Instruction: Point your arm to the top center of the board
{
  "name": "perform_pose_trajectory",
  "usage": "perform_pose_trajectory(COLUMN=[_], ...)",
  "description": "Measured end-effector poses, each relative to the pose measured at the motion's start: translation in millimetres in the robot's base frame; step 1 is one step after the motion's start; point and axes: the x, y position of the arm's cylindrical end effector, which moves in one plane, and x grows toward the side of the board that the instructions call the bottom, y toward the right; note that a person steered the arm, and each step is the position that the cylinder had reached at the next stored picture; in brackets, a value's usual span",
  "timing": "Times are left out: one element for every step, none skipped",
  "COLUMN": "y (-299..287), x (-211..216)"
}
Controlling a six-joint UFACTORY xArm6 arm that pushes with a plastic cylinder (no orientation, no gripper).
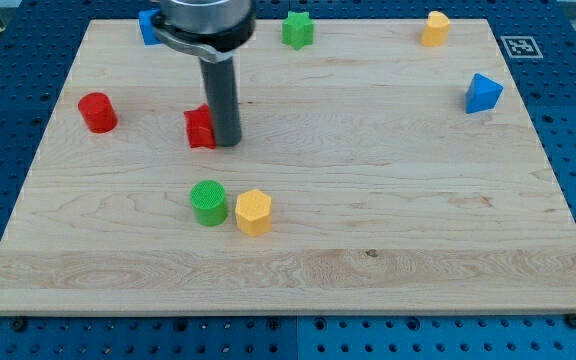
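My tip (227,142) rested left of centre on the surface (368,230), touching the red block (200,128). No claw was fitted. The approach remained undone: the next move called for travel toward the green star (297,29) at top centre.

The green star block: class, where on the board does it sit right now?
The green star block sits at the board's top edge, just left of centre, to the right of my tip.

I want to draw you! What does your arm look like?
My arm ends in a straight, dark grey rod, round like a thick crayon, down to my tip. Above the rod sits a wider round dark part with a shiny silver-grey band. I see no cables or markings on it.
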Motion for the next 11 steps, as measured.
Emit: perform_pose_trajectory(y=[-27.8,-55.6,-82.0,-60.6,-12.6,17.7,21.1,22.1,40.1,75.4,103.2], x=[-14.3,-17.2,-28.2,-74.8,-127.4,-164.9,-199.1,-226.2,-225.4,-224.3,-224.1])
